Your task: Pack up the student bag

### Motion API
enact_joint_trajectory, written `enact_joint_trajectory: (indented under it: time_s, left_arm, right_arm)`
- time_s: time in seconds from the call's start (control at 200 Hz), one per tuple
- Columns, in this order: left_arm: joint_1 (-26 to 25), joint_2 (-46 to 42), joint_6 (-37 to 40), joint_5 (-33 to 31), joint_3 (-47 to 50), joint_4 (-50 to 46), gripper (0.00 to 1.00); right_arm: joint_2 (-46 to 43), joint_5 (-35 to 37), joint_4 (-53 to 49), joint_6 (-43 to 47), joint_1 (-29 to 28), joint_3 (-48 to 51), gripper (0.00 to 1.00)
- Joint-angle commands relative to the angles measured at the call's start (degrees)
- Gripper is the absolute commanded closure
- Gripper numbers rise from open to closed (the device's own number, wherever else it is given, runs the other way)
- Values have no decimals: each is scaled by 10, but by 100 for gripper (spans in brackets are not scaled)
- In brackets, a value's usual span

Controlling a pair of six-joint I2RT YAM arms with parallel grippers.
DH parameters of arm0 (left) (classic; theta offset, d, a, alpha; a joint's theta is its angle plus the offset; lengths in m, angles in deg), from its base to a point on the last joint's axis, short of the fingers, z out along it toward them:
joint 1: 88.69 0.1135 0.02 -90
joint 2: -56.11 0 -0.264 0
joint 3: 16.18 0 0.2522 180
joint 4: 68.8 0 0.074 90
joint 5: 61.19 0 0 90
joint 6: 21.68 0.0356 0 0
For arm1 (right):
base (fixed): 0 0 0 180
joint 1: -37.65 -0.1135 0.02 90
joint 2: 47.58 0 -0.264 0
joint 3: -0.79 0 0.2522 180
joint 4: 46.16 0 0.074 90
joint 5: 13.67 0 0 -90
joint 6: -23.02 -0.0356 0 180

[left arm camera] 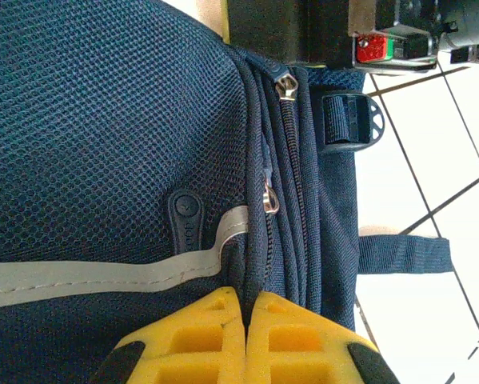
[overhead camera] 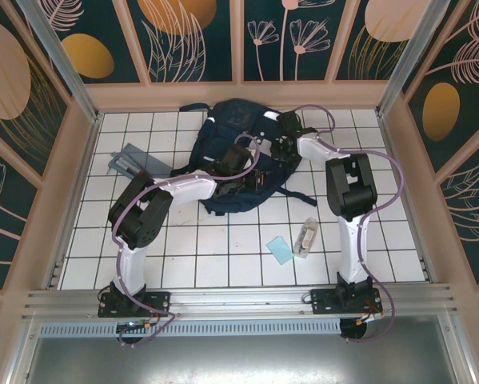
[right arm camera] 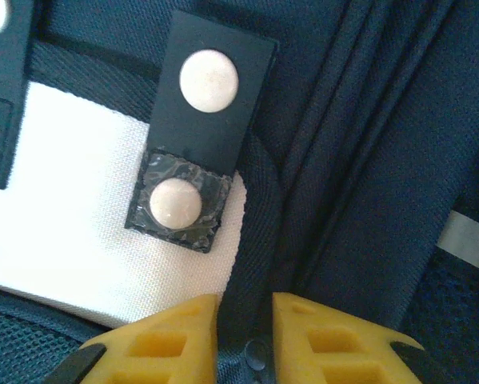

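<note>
At the left, the left gripper (left arm camera: 245,320) had its fingers pressed together at the zip seam (left arm camera: 265,200) of the student bag (overhead camera: 233,120), which lay slumped at the far middle of the tiled table (overhead camera: 223,248). Its soft, limp cloth would likely sag and slide, so firm seams or straps looked the safest holds. At the right, the right gripper (right arm camera: 245,328) was still part open at a narrow fabric fold beside the white patch (right arm camera: 79,200).

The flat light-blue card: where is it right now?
The flat light-blue card lies on the white tiled table in the top view, right of centre, just left of a small clear plastic case, beside the right arm.
</note>
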Motion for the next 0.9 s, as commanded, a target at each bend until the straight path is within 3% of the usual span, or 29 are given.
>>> enact_joint_trajectory:
  time_s: [0.0, 0.3, 0.751, 0.896]
  left_arm:
    - [2, -1, -6, 4, -12, 13, 100]
    - [2, -4, -4, 6, -11, 12, 100]
    - [1, -12, 0, -1, -16, 10, 100]
    - [1, -7, 0, -1, -26, 10, 100]
  right_arm:
    - [-40, -10, -56, -13, -3, 48, 76]
    - [-56, -51, -41, -21, 14, 49, 74]
    - [40, 12, -70, -36, 4, 47, 79]
    - [20, -21, -18, -38, 11, 84, 100]
